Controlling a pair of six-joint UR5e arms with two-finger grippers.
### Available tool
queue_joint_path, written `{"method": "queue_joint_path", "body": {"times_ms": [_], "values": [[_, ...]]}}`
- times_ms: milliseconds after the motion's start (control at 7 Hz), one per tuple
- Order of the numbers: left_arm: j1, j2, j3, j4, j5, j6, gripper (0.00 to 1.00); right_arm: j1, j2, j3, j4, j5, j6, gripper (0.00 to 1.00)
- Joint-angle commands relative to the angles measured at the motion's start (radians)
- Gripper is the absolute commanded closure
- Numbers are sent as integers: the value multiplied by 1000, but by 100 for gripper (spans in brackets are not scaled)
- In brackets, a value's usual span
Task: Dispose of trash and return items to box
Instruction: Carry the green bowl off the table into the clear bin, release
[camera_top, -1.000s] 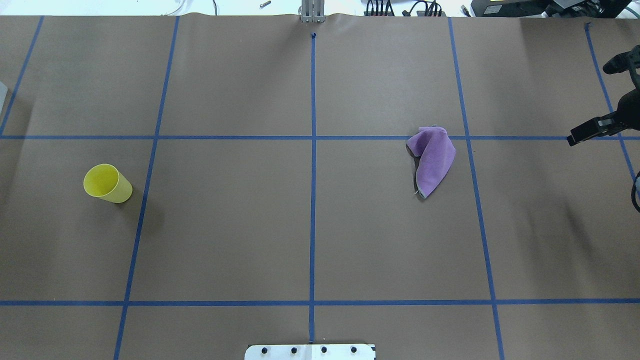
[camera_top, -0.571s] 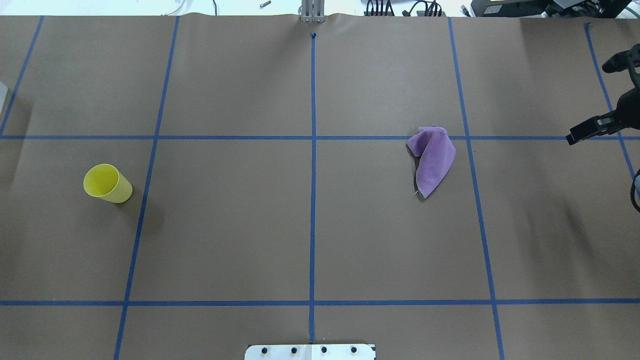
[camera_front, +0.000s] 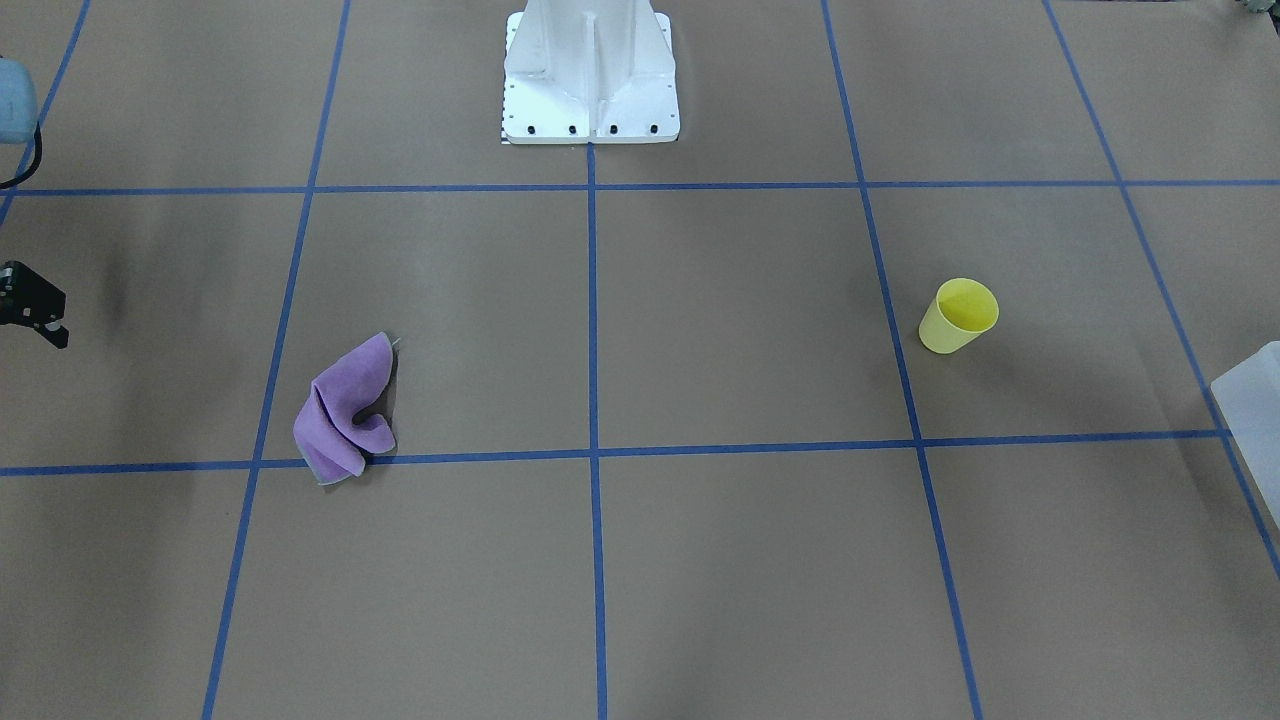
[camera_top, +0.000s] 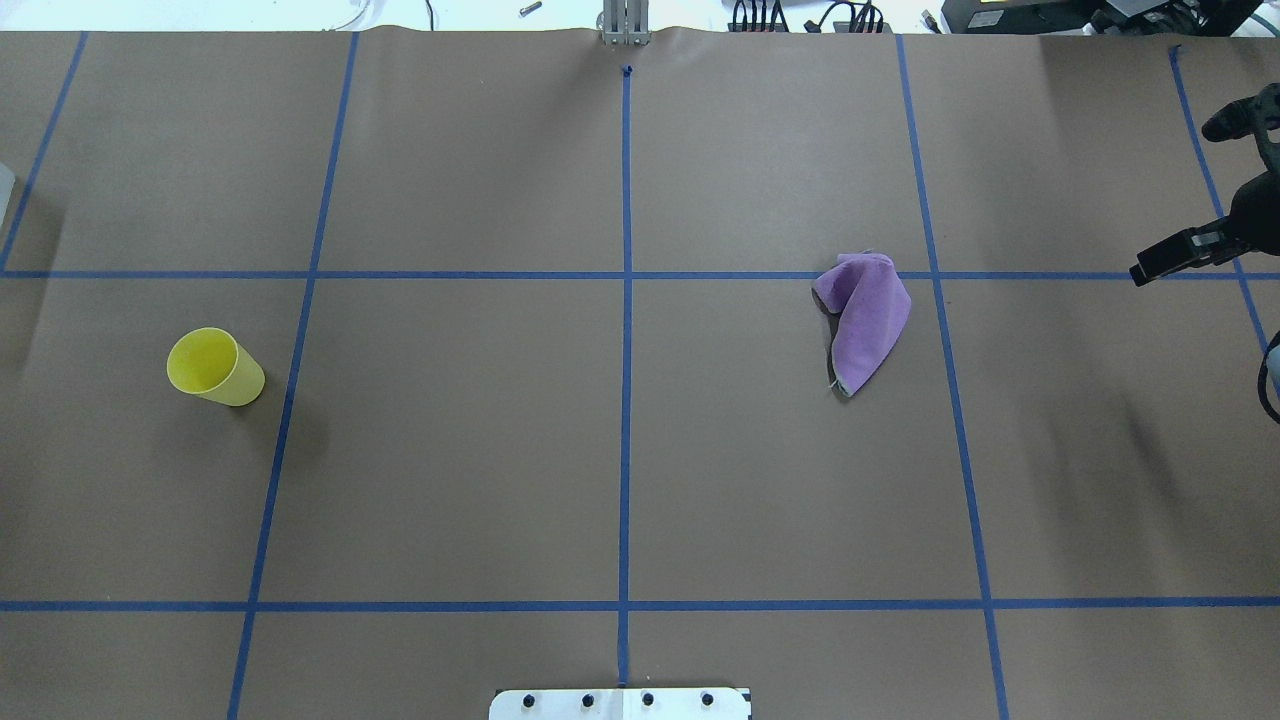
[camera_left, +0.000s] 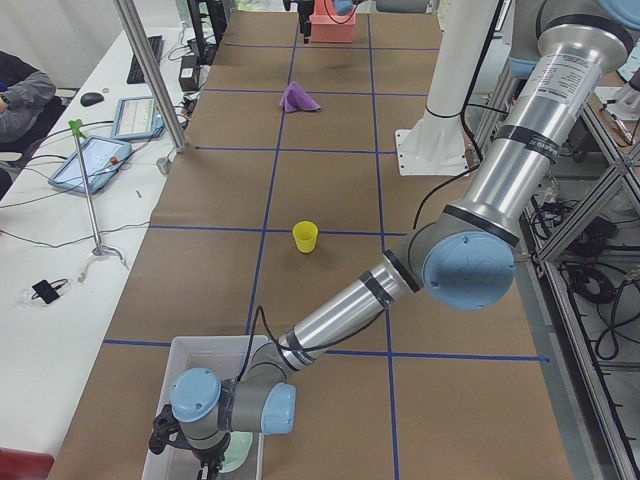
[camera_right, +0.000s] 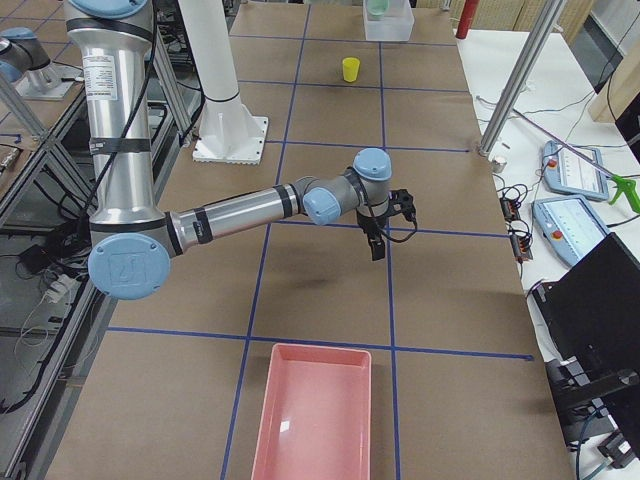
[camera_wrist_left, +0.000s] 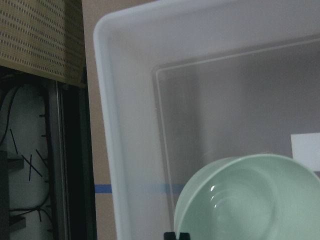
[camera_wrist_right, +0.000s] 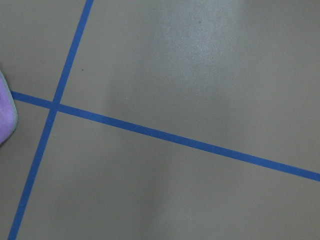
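The yellow cup (camera_top: 215, 367) stands upright on the table's left part, on the right in the front view (camera_front: 958, 315). The milky-white box (camera_left: 190, 350) sits at the table's left end. My left gripper (camera_wrist_left: 176, 236) is inside the box (camera_wrist_left: 107, 125), its fingertips close together at the rim of the mint-green bowl (camera_wrist_left: 250, 200), which hangs tilted over the box floor. My right gripper (camera_top: 1185, 210) hovers open and empty at the right edge, to the right of a crumpled purple cloth (camera_top: 865, 320). In the exterior right view the gripper (camera_right: 395, 228) shows above the table.
A pink tray (camera_right: 315, 415) lies at the table's right end. The white robot base (camera_front: 590, 70) stands at the robot's side of the table. Blue tape lines grid the brown table cover. An operator's desk with tablets runs along the far side.
My right gripper has drifted slightly toward the far side of the table. The cup and the cloth have not moved.
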Motion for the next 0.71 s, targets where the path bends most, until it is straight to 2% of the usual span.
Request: {"method": "queue_joint_path", "body": {"times_ms": [0, 143, 286, 571], "values": [[0, -13, -43, -8, -90, -6, 1, 0, 1, 2, -2, 1, 1, 0], [-22, -13, -106, 62, -226, -14, 1, 0, 1, 2, -2, 1, 1, 0], [-68, -5, -257, 192, -305, -37, 1, 0, 1, 1, -2, 1, 1, 0], [-47, 106, -721, 406, -352, -310, 1, 0, 2, 1, -5, 1, 1, 0]]}}
